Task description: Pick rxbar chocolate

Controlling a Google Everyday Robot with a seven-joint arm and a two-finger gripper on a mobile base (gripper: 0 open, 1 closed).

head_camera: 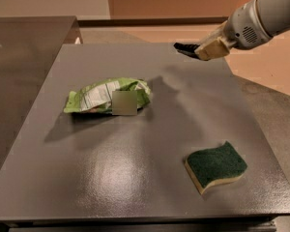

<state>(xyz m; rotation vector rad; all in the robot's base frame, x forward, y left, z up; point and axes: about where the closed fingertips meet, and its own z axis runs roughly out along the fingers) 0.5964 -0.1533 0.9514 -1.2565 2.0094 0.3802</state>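
Note:
The rxbar chocolate (185,47), a small flat black bar, sticks out to the left of my gripper (201,49) at the far right of the grey table (135,187). The gripper's tan fingers (211,47) are shut on the bar's right end and hold it above the table's far edge. The arm's shadow falls on the table below, beside the snack bag.
A green-and-white snack bag (94,95) lies left of centre. A dark green sponge (215,166) with a yellow base lies near the front right. A darker counter (19,47) adjoins the table on the left, and the floor lies beyond the right edge.

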